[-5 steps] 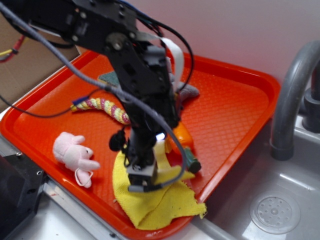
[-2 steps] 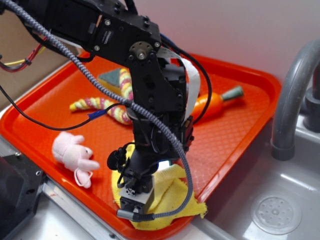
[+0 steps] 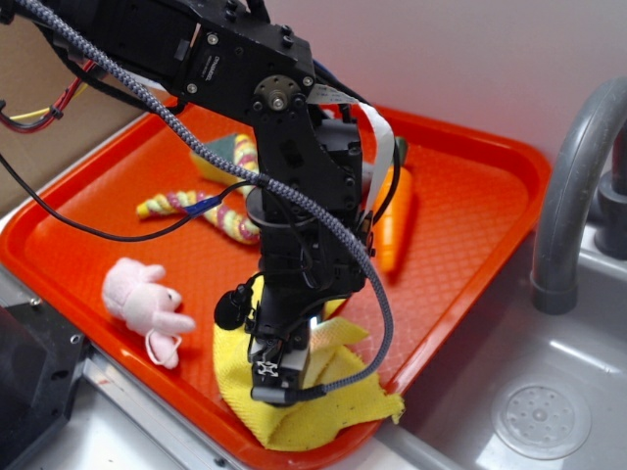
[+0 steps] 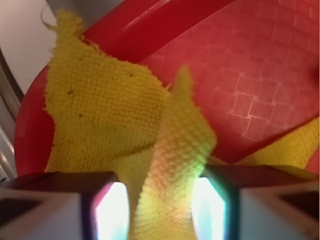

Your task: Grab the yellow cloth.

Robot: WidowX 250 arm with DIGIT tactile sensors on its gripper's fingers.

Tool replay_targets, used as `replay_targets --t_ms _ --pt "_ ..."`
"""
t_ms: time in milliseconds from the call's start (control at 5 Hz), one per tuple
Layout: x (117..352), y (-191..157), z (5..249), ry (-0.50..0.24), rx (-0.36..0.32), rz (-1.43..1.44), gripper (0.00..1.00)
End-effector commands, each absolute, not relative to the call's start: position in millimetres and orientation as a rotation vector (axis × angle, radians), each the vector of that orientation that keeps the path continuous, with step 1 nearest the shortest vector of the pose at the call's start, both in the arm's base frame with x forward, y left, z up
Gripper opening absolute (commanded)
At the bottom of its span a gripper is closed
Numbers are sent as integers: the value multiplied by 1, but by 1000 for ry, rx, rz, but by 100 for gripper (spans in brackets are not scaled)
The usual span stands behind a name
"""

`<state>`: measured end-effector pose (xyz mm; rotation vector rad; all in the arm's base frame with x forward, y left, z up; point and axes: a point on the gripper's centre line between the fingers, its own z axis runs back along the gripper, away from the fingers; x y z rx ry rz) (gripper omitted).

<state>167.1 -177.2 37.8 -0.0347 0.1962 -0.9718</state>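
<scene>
I've got the black WidowX gripper (image 3: 284, 377) down on the bright yellow terry cloth w/ frayed edges (image 3: 338, 406), which sits at the near corner of the orange-red plastic tray (image 3: 470, 211), just beside the grey sink basin (image 3: 534, 392). Wrist cam: a raised fold of that cloth (image 4: 172, 165) stands between the two fingers (image 4: 65, 205), jaws nearly together w/ fabric pinched between them, though I can't tell how firm the clamp is.

What changed vs 0.4 s ago: gripper has come up a bit and the cloth now shows a peaked ridge under it, not lying as flat. I read that as the grab having taken, lift just starting. Also the orange carrot-shaped plush toy (image 3: 392, 220) has swung from lying across the tray to pointing toward me; prob. nudged by a cable, no bearing on the task.

Count on tray:
- 1 yellow cloth
- 1 pink plush bunny (image 3: 145, 304)
- 1 yellow-pink braided rope toy (image 3: 196, 206)
- 1 carrot plush
- 1 yellow-green wedge sponge (image 3: 220, 157), mostly hidden behind the arm

Off tray: 1 grey curved faucet (image 3: 573, 166), 1 round sink drain (image 3: 539, 416).
</scene>
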Motion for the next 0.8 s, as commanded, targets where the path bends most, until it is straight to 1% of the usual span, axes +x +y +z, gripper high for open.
replay_targets --t_ms 0,200,400,600 --pt "141 -176 55 93 -42 -1002 0" --pt "141 -170 62 49 -9 -959 0" --pt "150 -136 109 -57 -48 -718 0" --pt "153 -94 155 -152 -79 -470 0"
